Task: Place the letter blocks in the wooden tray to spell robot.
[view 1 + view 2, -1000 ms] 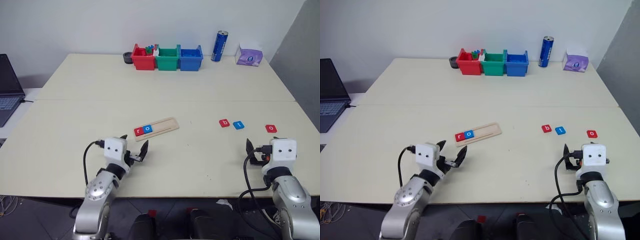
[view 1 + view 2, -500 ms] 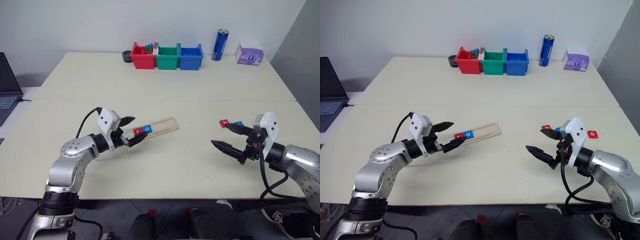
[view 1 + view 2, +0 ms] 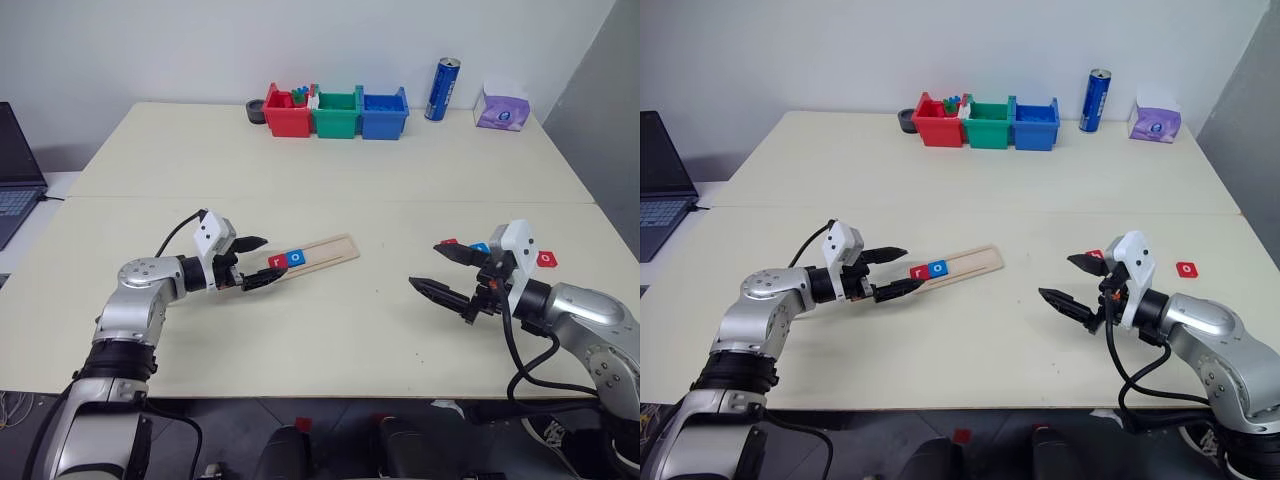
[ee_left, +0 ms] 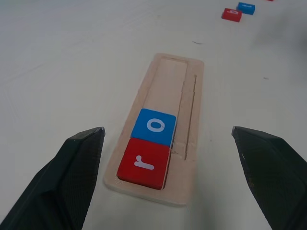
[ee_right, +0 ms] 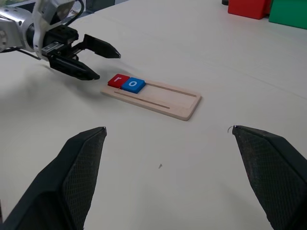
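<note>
The wooden tray (image 3: 326,249) lies mid-table with a red r block (image 4: 144,163) and a blue o block (image 4: 154,126) side by side at its left end. My left gripper (image 3: 275,255) is open and empty, its fingers just short of that end of the tray. Loose on the right lie a red block (image 3: 449,241), partly behind a finger, a blue block (image 3: 480,248) and a red o block (image 3: 546,259). My right gripper (image 3: 425,264) hovers open and empty just left of them, pointing at the tray.
Red (image 3: 287,114), green (image 3: 335,113) and blue (image 3: 383,113) bins stand at the far edge with a blue can (image 3: 441,90) and a purple tissue pack (image 3: 500,108). A laptop (image 3: 14,180) sits off the left side.
The right arm rose from the table's front edge. The left gripper reached forward towards the tray's left end; the right swung inward beside the loose blocks. No block moved.
</note>
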You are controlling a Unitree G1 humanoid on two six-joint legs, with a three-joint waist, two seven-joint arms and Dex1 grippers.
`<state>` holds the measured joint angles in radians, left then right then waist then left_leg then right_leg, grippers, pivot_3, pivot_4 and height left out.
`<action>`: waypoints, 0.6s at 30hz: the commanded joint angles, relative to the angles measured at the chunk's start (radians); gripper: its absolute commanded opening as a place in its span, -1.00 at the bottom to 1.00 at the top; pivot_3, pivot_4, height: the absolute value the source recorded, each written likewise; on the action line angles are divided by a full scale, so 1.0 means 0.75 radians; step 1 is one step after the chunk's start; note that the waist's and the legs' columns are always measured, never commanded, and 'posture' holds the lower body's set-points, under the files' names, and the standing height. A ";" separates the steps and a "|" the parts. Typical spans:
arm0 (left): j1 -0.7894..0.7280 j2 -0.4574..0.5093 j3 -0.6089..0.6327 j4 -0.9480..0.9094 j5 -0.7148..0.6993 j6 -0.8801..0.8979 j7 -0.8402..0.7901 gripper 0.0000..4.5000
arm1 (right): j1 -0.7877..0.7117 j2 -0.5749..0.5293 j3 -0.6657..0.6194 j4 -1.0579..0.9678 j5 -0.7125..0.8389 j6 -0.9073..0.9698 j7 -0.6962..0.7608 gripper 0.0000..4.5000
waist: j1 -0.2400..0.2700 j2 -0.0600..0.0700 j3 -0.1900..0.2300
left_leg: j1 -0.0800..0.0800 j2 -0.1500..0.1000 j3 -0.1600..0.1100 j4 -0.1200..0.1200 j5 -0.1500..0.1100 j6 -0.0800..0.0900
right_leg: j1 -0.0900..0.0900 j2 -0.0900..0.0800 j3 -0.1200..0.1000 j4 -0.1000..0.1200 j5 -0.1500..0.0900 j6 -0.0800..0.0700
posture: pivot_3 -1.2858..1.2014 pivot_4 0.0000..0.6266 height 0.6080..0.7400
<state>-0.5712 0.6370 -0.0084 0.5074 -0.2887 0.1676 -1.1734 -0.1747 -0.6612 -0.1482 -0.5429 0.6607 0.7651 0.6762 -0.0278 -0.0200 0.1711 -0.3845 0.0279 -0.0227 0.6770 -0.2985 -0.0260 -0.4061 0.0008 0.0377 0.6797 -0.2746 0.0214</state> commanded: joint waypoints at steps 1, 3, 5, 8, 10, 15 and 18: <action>-0.118 -0.025 -0.041 0.175 0.060 -0.109 -0.085 1.00 | -0.021 0.001 -0.011 -0.069 0.044 0.011 -0.018 0.99 | 0.001 0.000 0.000 | 0.000 0.000 0.000 0.000 0.000 0.000 | 0.000 0.000 0.000 0.000 0.000 0.000 | 0.03 -0.52 1.00; -0.189 -0.046 -0.064 0.300 0.106 -0.189 -0.109 1.00 | -0.020 0.002 -0.012 -0.081 0.053 0.019 -0.030 0.99 | 0.002 0.000 0.000 | 0.000 0.000 0.000 0.000 0.000 0.000 | 0.000 0.000 0.000 0.000 0.000 0.000 | 0.03 -0.52 1.00; -0.250 -0.063 -0.075 0.404 0.138 -0.245 -0.131 1.00 | -0.017 0.002 -0.015 -0.093 0.062 0.026 -0.043 0.99 | 0.001 -0.002 0.001 | -0.001 0.000 0.000 0.001 0.000 0.000 | 0.000 0.000 0.000 0.000 0.000 0.000 | 0.03 -0.52 1.00; -0.336 -0.088 -0.091 0.553 0.186 -0.317 -0.153 1.00 | -0.015 0.001 -0.017 -0.109 0.072 0.035 -0.065 0.99 | 0.001 -0.003 0.002 | -0.001 0.000 0.000 0.000 0.000 0.000 | 0.000 0.000 0.000 0.000 0.000 0.000 | 0.03 -0.52 1.00; -0.369 -0.099 -0.095 0.625 0.215 -0.356 -0.166 1.00 | -0.015 0.002 -0.019 -0.118 0.077 0.041 -0.077 0.99 | 0.000 -0.004 0.002 | -0.001 0.000 0.000 0.001 0.000 0.000 | 0.000 0.000 0.000 0.000 0.000 0.000 | 0.03 -0.52 1.00; -0.413 -0.111 -0.110 0.745 0.279 -0.395 -0.199 1.00 | -0.026 0.001 -0.018 -0.122 0.088 0.051 -0.098 0.99 | -0.002 -0.004 0.002 | -0.001 0.000 0.000 0.000 0.000 0.000 | -0.001 0.000 0.000 0.001 0.000 0.000 | 0.03 -0.52 1.00; -0.418 -0.112 -0.120 0.785 0.308 -0.412 -0.214 1.00 | -0.029 0.001 -0.016 -0.124 0.093 0.052 -0.109 0.99 | -0.001 -0.004 0.002 | -0.001 0.000 0.000 0.001 0.000 0.000 | -0.001 0.000 -0.001 0.001 0.000 0.000 | 0.03 -0.52 1.00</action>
<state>-0.8709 0.5478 -0.0930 1.0778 -0.0746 -0.1240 -1.3206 -0.1780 -0.6585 -0.1422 -0.5881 0.7111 0.8108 0.6029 -0.0286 -0.0231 0.1729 -0.3853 0.0277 -0.0230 0.6774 -0.2986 -0.0259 -0.4067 0.0011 0.0374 0.6803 -0.2745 0.0214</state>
